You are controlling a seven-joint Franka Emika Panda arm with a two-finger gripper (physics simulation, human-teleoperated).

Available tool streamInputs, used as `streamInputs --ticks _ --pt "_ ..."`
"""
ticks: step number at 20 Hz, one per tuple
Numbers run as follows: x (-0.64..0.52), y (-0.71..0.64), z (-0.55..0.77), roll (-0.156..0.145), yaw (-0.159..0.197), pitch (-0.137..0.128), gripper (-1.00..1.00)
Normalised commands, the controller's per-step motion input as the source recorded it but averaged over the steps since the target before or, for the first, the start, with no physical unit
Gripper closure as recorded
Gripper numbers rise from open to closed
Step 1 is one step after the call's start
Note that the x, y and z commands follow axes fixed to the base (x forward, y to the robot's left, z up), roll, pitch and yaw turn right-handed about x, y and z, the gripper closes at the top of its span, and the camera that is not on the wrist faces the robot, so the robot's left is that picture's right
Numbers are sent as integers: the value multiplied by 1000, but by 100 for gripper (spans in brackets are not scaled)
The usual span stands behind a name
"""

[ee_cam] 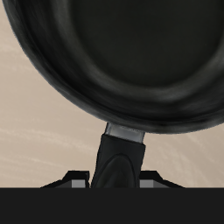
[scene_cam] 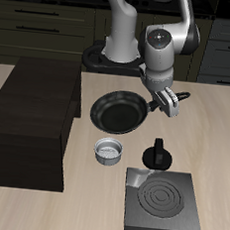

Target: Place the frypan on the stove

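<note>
The frypan (scene_cam: 117, 110), round, black and shallow, sits on the table in front of the robot's base, its long handle (scene_cam: 161, 95) pointing away from the cabinet. My gripper (scene_cam: 166, 100) is down at the handle. In the wrist view the frypan (ee_cam: 122, 61) fills most of the frame. Its handle (ee_cam: 118, 156) runs between my fingertips (ee_cam: 79, 183), which sit against both of its sides, so my gripper (ee_cam: 116, 182) is shut on it. The stove (scene_cam: 163, 201), a flat dark grey square plate with ring burner, lies near the table's front edge, apart from the pan.
The stove's round black knob sits between the frypan and the stove's plate. A small silver-grey bowl (scene_cam: 108, 150) sits in front of the pan. A large dark brown cabinet block (scene_cam: 32, 119) stands beside them.
</note>
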Motion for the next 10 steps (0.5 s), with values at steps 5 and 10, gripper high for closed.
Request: streamInputs --ticks 5,10 --pt "-29 122 133 25 43 -18 100" --pt "19 212 136 56 24 -9 100"
